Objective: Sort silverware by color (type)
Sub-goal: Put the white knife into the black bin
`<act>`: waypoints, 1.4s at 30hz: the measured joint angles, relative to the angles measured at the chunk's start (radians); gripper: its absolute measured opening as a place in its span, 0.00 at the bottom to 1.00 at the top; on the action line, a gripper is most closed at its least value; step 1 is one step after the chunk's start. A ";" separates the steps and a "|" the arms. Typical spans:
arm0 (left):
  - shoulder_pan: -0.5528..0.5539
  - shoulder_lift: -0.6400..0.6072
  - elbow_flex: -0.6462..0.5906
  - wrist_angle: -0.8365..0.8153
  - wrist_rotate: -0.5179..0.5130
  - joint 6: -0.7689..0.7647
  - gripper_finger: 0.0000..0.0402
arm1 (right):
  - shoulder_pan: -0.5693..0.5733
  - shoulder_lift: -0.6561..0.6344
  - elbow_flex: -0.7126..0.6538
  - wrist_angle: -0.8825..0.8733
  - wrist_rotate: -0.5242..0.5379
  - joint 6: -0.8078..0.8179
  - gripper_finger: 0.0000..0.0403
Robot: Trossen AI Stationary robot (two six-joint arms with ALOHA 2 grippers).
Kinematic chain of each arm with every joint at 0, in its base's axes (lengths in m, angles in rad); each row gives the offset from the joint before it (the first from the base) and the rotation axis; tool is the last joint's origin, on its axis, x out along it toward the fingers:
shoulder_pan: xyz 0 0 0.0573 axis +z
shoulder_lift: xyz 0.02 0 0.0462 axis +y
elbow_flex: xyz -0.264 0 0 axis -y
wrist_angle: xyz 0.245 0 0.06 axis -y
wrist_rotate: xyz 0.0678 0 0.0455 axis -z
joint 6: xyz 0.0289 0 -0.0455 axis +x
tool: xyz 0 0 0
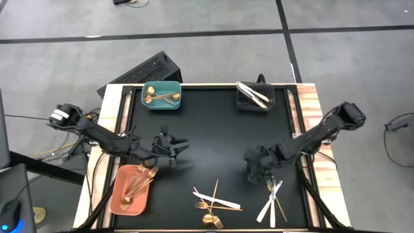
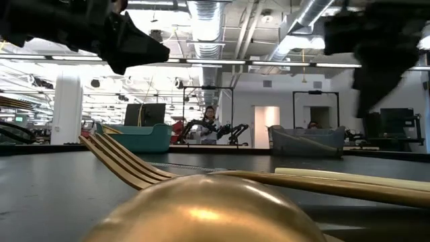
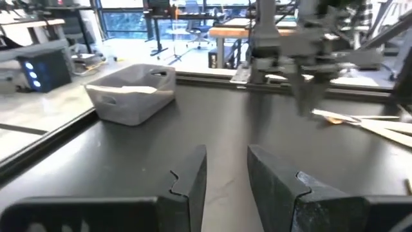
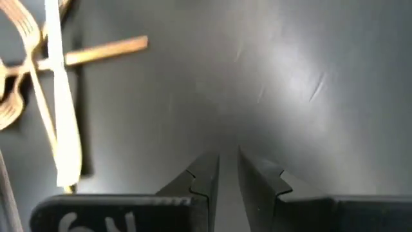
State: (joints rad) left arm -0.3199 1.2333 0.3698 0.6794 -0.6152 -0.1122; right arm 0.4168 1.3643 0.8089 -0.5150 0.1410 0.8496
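Note:
Loose silverware lies flat on the black mat in two heaps near the front edge. One heap has a white knife (image 1: pixel 215 199), gold forks (image 1: pixel 208 207) and a gold stick (image 4: pixel 103 51). The other, of white knives and gold pieces (image 1: pixel 273 197), lies to its right. My left gripper (image 1: pixel 178 145) hovers over the mat's left middle, open and empty (image 3: pixel 226 154). My right gripper (image 1: pixel 252 169) hangs above bare mat between the two heaps, tilted down. Its fingers (image 4: pixel 228 158) stand a narrow gap apart with nothing between them.
A teal bin (image 1: pixel 162 103) with gold spoons stands at the far left. A dark bin (image 1: pixel 254 105) with white knives stands at the far right. A salmon bin (image 1: pixel 123 206) with gold forks sits at the near left. Bare mat lies in the middle.

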 joint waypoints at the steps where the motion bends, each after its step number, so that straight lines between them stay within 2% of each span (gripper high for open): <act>1: 0.007 0.006 0.000 0.006 0.000 0.008 0.25 | 0.027 0.001 0.000 -0.021 0.003 0.054 0.21; 7: 0.046 0.035 0.000 0.072 -0.001 0.068 0.25 | 0.191 -0.002 0.000 -0.168 0.016 0.530 0.21; 10: 0.065 0.046 0.000 0.094 0.001 0.091 0.25 | 0.275 -0.003 0.000 -0.196 -0.032 0.782 0.21; 20: 0.108 0.046 0.000 0.094 0.007 0.113 0.25 | 0.498 -0.001 0.000 -0.195 -0.037 1.241 0.21; 25: 0.113 0.046 0.000 0.093 0.008 0.131 0.25 | 0.533 0.074 0.001 -0.156 -0.066 1.323 0.21; 31: 0.112 0.046 0.000 0.089 0.008 0.133 0.25 | 0.533 0.199 0.012 0.003 -0.114 1.327 0.21; 37: 0.112 0.045 0.000 0.089 0.008 0.154 0.25 | 0.532 0.277 0.085 -0.058 -0.145 1.303 0.21; 42: 0.112 0.045 0.000 0.089 0.008 0.132 0.25 | 0.529 0.334 0.094 -0.070 -0.197 1.288 0.21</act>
State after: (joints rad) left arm -0.2077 1.2785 0.3702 0.7685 -0.6075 0.0199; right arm 0.9462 1.6982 0.9031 -0.5845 -0.0559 2.1380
